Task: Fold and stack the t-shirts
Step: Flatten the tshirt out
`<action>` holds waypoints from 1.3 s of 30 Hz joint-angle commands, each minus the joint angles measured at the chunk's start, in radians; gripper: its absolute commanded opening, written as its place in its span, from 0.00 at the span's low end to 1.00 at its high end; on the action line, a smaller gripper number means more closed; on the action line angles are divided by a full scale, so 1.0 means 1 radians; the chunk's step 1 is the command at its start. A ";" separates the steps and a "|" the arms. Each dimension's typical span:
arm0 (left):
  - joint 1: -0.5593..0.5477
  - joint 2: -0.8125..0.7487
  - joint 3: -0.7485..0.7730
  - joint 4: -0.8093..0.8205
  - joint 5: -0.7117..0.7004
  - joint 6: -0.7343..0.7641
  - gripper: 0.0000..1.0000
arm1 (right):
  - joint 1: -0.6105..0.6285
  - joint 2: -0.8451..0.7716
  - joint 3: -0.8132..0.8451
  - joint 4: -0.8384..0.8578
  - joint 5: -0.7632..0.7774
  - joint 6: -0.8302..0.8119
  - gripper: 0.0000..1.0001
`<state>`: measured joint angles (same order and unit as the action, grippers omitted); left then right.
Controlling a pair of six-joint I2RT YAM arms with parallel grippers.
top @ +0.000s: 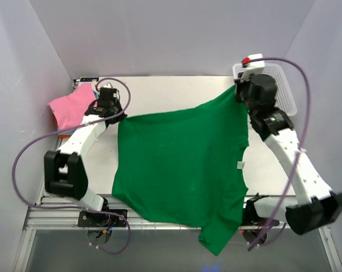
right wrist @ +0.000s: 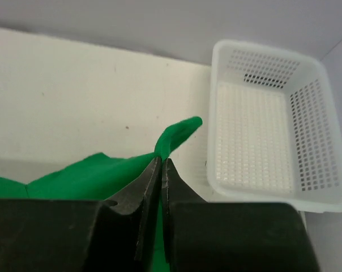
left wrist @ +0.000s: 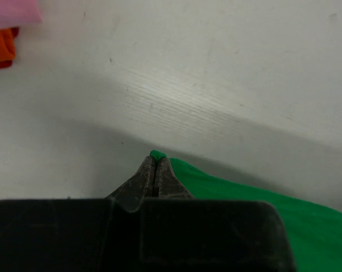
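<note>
1. Left pincer (left wrist: 154, 165): fingers pressed together, clamped on a corner of the green t-shirt (top: 182, 164). A small tip of cloth pokes out past the fingertips. In the overhead view it sits left of centre, at the shirt's upper left corner.

2. Right pincer (right wrist: 161, 161): fingers together, clamped on another corner of the same shirt, with a tongue of cloth standing up beyond the tips. In the overhead view it is at upper right, just beside the basket.

3. Green t-shirt: stretched between the two pincers and spread over the middle of the table (top: 165, 90). A small white label lies near its right edge. One part hangs over the table edge at bottom centre.

4. Pink t-shirt (top: 72, 107): upper left of the overhead view, near the left pincer.

5. Orange-red cloth (left wrist: 1, 48): top left corner of the left wrist view, under the pink.

6. White mesh basket (right wrist: 261, 51): upper right.
</note>
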<state>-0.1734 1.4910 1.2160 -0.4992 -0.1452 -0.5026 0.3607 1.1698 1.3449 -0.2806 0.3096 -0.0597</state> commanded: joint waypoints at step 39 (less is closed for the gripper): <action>-0.248 0.173 -0.115 0.252 -0.111 -0.056 0.93 | -0.042 1.137 0.686 -0.253 -0.254 0.086 0.54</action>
<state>-0.4213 1.7256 1.0954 -0.2790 -0.2703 -0.5503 0.3038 2.2646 1.9263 -0.3779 0.1272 -0.0013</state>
